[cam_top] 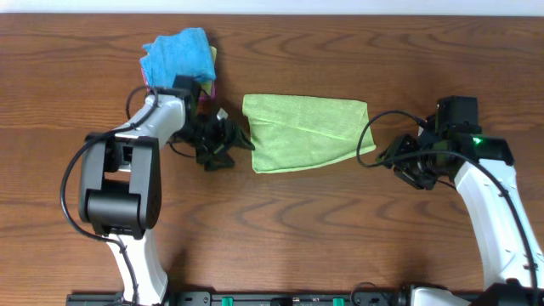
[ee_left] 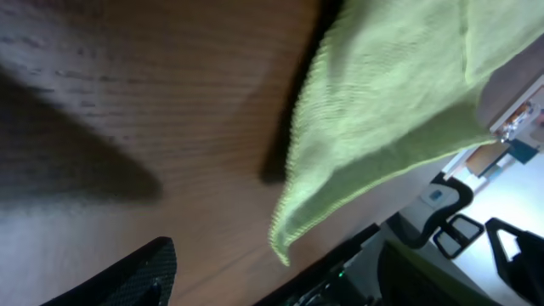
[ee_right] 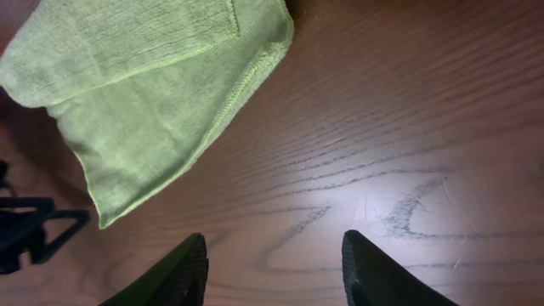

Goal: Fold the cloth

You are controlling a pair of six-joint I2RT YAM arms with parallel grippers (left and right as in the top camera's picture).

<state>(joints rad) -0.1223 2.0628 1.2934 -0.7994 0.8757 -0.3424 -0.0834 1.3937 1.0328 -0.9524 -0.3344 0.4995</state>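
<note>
Overhead, the left hand (cam_top: 231, 140) sits with its fingers spread and nothing between them. Its tips are right at the left short edge of the cloth (cam_top: 306, 132), though I cannot tell whether they touch the fabric. In the right wrist view the right hand (ee_right: 272, 268) is released too, its two fingers apart over bare wood, with the cloth's right end near but clear of them. Between the hands the lime-green cloth lies flat at the middle of the worktop (cam_top: 323, 229) as a wide rectangle. It looks doubled over already: an upper layer with a hemmed edge runs slantwise across a lower layer that pokes out along the near side. My reading is that the job is partway done and the step in hand is to take hold for a second fold, near long edge over toward the far side. To do it well, a hand should come in low and pinch both layers. They are not lined up, so a grip on the top layer alone would peel the first fold open. Microfibre probably clings to wood, so lifting the near edge and carrying it over should go better than dragging it. Lay edge on edge and let go only once the fabric rests flat. Behind the left arm a blue cloth (cam_top: 178, 53) lies bunched, away from the fold path but close to that arm.
</note>
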